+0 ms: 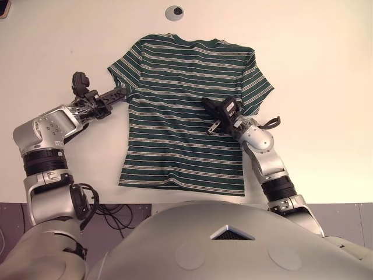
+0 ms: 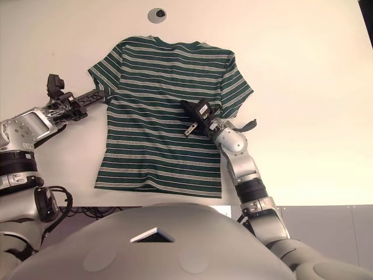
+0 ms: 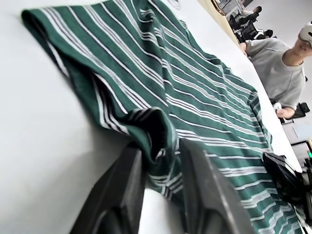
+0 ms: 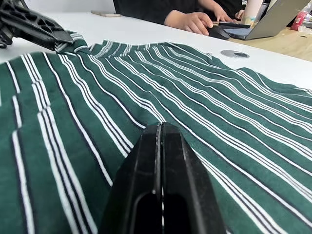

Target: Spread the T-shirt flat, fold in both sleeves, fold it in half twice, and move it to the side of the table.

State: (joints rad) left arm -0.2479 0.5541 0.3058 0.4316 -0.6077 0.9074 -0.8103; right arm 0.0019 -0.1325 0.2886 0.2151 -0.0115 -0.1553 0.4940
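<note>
Looking down over the white worktop [image 1: 315,70], we found the dark green T-shirt with thin white stripes [image 1: 180,122] lying spread out near its middle. Its neckline [image 1: 175,38] pointed to the far edge and its bottom hem [image 1: 180,184] lay close to the near edge. Both short sleeves were out to the sides, not folded in. The left sleeve [image 1: 120,71] was rucked up at its underarm edge and the right sleeve [image 1: 260,87] rested flat on the worktop.

The left gripper [image 1: 122,93] lay low on the worktop at the shirt's left edge, just below the left sleeve where it joins the body. Its two black fingers [image 3: 124,180] stood either side of a raised pinch of striped cloth, so we judged it to be grasping the shirt there.

The right gripper [image 1: 208,104] sat over the body of the shirt, right of its middle and level with the underarm, pointing to the far left. Its fingers [image 4: 146,161] were clenched tight together with no cloth between them. We could not tell whether the tips touched the fabric or hung just above it. The cloth around them lay smooth apart from a few shallow ripples.

A round grey metal disc [image 1: 174,11] was set in the worktop beyond the neckline, well apart from the shirt.
</note>
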